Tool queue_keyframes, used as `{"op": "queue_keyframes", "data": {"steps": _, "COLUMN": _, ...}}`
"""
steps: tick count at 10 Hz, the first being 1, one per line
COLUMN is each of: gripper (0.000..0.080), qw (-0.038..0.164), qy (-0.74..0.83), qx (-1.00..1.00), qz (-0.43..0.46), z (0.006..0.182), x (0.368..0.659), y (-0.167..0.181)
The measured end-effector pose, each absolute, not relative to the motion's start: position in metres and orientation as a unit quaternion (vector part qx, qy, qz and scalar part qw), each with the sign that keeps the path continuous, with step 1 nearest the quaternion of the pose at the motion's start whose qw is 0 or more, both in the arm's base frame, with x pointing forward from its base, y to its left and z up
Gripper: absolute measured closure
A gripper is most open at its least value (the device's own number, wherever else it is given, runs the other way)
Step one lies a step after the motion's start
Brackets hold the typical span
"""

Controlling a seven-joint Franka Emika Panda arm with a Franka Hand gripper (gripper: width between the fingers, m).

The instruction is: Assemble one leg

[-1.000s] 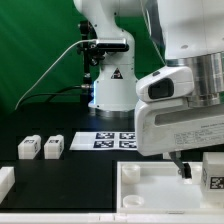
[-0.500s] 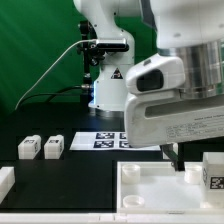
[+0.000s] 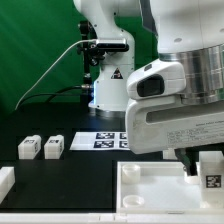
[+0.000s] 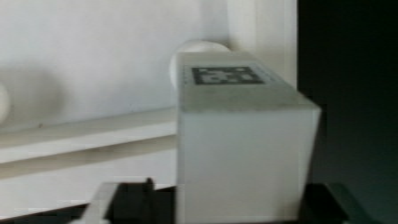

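One leg [image 3: 212, 170], a small white block with a black-and-white tag, stands at the exterior view's right, by the right end of the large white tray-like panel [image 3: 150, 192]. My gripper [image 3: 206, 164] is down over it, and one dark finger [image 3: 192, 160] shows just left of the block. In the wrist view the leg [image 4: 249, 120] fills the middle between the two dark fingers [image 4: 150, 200], which stand on either side of it. The jaws look open around it. Two more legs [image 3: 29, 148] [image 3: 53, 147] lie at the left.
The marker board [image 3: 98, 141] lies flat in the middle, in front of the robot's base [image 3: 108, 85]. Another white part [image 3: 5, 182] sits at the lower left edge. A green backdrop stands behind.
My gripper has barely moved, and its fingers still stand around the right-hand leg. The leg itself has turned and shifted a little.
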State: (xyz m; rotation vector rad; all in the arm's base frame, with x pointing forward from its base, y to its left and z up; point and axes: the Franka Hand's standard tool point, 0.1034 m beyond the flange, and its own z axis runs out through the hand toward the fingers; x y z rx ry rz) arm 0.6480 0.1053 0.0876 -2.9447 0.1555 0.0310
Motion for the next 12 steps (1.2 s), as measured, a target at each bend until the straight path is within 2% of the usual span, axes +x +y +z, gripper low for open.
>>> {"op": "queue_keyframes", "data": {"steps": 4, "gripper": 0.0509, "qw": 0.096, "qy": 0.081, "qx": -0.992, "qz": 0.013, "z": 0.087, "x": 0.648, "y": 0.105}}
{"op": "queue_keyframes", "data": {"steps": 7, "gripper": 0.0509, "qw": 0.081, "qy": 0.347, "qx": -0.934, "qz": 0.029, "z": 0.086, "x": 0.643, "y": 0.099}}
{"op": "queue_keyframes", "data": {"steps": 9, "gripper": 0.0507, "qw": 0.084, "qy": 0.472, "qx": -0.876, "qz": 0.043, "z": 0.085, "x": 0.643, "y": 0.097}}
{"op": "queue_keyframes", "data": {"steps": 12, "gripper": 0.0506, "qw": 0.072, "qy": 0.597, "qx": -0.796, "qz": 0.063, "z": 0.084, "x": 0.640, "y": 0.095}}
